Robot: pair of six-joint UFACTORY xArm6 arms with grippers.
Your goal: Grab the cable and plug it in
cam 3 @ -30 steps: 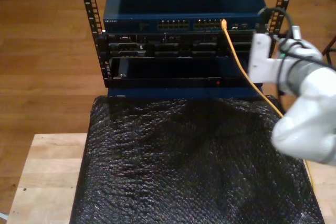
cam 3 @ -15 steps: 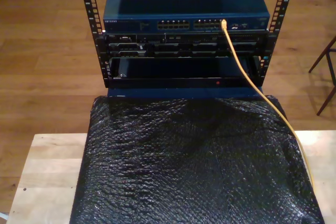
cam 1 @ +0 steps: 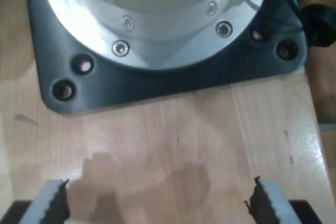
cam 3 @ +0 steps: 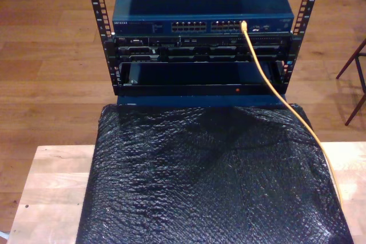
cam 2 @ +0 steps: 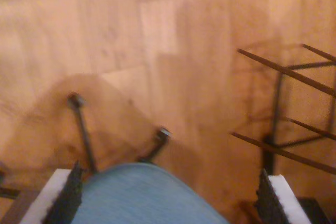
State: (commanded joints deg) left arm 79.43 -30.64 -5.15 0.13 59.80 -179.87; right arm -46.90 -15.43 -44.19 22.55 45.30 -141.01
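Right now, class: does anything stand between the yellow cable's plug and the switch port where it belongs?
Nothing visible does. The cable already has its tip seated in a port on the blue switch, towards the exterior view's right. From there it trails across the black mat.

Support: light wooden table (cam 3: pixel 54 187), set on a wood plank floor (cam 3: pixel 51 61). Directly on the table: a black textured mat (cam 3: pixel 211 175) covering its middle, bare wood showing on both sides of the mat; a yellow-orange cable (cam 3: pixel 320 147) lies along the mat's edge at the exterior view's right. Beyond the mat's far edge stands a black equipment rack (cam 3: pixel 200 38) holding a blue network switch (cam 3: pixel 200 4).
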